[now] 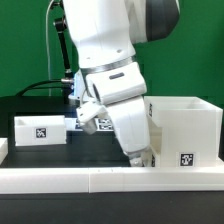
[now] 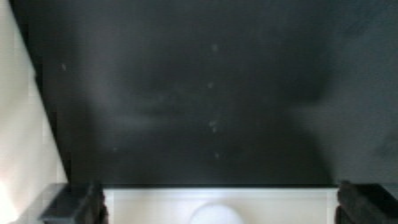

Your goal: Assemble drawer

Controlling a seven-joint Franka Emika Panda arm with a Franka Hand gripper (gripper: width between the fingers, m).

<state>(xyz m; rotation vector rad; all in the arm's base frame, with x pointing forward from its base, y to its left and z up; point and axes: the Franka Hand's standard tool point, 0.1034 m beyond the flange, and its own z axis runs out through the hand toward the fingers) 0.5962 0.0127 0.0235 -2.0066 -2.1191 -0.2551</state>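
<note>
The tall white box shell (image 1: 185, 128) stands at the exterior view's right, with a square tag low on its front. One shallow white tray (image 1: 40, 128) with a tag sits at the exterior view's left. My gripper (image 1: 141, 156) is down low just beside the shell, near the front rail. In the wrist view my gripper (image 2: 221, 206) is open, with its dark fingers (image 2: 71, 204) wide apart. A white part with a rounded bump (image 2: 217, 212) lies between them. I cannot tell whether it is the second tray or the rail. No other tray shows.
A long low white border rail (image 1: 60, 179) runs along the table's front. The marker board (image 1: 102, 123) lies behind the arm on the black table (image 2: 214, 90). A white wall (image 2: 15, 110) edges the wrist view. Cables hang at the back left.
</note>
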